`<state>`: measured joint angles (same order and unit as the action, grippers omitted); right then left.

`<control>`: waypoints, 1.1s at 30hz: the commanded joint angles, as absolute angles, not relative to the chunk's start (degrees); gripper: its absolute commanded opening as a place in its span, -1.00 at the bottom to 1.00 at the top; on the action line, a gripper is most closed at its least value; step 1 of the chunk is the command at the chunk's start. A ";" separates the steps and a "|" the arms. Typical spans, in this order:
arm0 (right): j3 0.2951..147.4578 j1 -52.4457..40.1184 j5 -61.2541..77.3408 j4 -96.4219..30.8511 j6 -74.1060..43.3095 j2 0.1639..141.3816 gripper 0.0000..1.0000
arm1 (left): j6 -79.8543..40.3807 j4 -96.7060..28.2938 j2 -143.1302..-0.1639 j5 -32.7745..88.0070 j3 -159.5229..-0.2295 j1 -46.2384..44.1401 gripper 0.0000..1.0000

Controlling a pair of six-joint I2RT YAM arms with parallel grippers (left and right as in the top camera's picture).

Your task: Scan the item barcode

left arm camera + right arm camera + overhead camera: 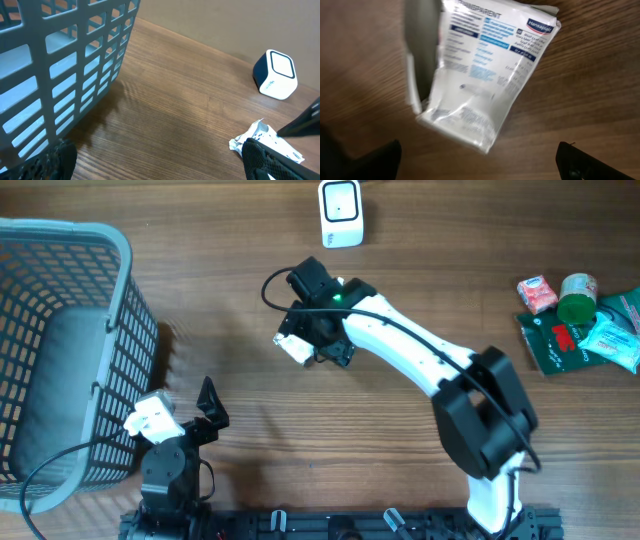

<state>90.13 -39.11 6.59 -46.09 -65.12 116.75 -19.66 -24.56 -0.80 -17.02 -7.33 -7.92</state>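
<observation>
Packet (pixel 293 346) lies on the table (pixel 200 280) around the middle, printed side up in the right wrist view (pixel 480 75), nearer than the white scanner (pixel 341 212) at the far edge. Right gripper (pixel 312 340) hangs over it with jaws spread wide, released and not clamping it. Left gripper (pixel 207 412) sits near-left beside the basket (pixel 70 230), jaws wide and empty. More items (pixel 580 320) lie at the right.
</observation>
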 commanded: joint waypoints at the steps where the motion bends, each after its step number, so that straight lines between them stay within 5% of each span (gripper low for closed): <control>1: 89.78 -38.94 8.47 -46.17 -68.55 111.92 0.99 | -19.99 -24.47 -0.38 -17.37 -7.20 -7.99 1.00; 33: 89.78 -39.42 9.28 -30.68 -71.85 127.13 0.99 | -19.99 -24.47 -0.38 -17.37 -7.20 -7.99 1.00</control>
